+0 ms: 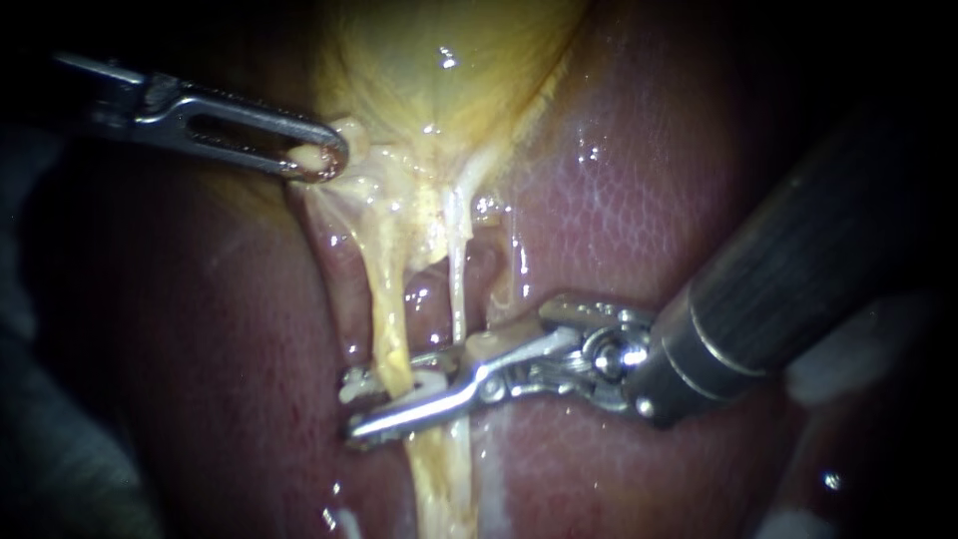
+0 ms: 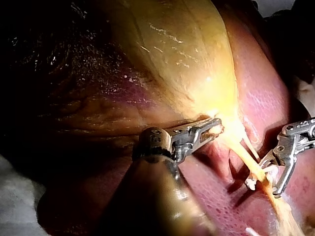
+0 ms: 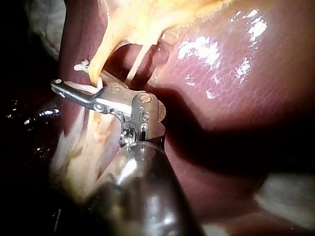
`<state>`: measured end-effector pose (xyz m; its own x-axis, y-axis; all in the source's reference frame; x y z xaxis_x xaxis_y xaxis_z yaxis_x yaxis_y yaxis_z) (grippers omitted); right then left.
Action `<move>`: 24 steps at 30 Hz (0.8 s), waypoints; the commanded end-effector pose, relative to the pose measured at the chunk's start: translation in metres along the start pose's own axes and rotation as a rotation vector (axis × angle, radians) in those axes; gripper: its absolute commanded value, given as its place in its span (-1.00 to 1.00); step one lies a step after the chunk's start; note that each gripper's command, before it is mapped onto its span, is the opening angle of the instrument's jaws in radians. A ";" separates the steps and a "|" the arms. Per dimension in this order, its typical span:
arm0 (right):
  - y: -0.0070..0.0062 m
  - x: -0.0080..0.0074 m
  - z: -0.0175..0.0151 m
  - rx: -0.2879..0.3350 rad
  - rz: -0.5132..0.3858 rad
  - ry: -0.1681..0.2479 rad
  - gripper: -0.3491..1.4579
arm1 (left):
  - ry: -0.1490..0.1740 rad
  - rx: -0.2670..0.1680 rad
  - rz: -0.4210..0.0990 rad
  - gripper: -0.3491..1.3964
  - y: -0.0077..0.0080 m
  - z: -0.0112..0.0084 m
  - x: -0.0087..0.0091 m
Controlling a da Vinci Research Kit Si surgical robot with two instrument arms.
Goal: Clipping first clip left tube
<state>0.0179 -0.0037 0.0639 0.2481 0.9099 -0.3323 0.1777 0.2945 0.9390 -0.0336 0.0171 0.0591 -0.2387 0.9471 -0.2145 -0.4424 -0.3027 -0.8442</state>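
Straddling the left tube (image 1: 389, 319) below the gallbladder (image 1: 439, 70), my right instrument (image 1: 357, 407) holds a white clip (image 1: 429, 380) between wide jaws, not yet squeezed closed, while my left instrument (image 1: 324, 160) pinches gallbladder tissue.

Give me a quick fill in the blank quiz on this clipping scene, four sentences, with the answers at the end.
The left instrument has its jaws shut on tissue of the ___. The right instrument carries a white ___ in its jaws. Those jaws straddle the ___, not the thinner tube beside it. The smooth reddish organ beneath both tubes is the ___.
Missing words: gallbladder; clip; left tube; liver.
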 end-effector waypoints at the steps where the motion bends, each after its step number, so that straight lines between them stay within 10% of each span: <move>1: -0.0003 0.0003 0.0000 0.003 0.002 0.002 -0.06 | 0.000 0.000 0.000 -1.00 0.0000 0.0000 0.0000; 24: -0.0028 0.0016 -0.0002 0.041 -0.033 0.014 -0.20 | 0.000 0.000 0.000 -1.00 0.0000 0.0000 0.0000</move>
<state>0.0177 -0.0029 0.0606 0.2259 0.9007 -0.3710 0.2284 0.3213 0.9190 -0.0336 0.0171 0.0592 -0.2388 0.9471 -0.2145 -0.4424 -0.3028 -0.8441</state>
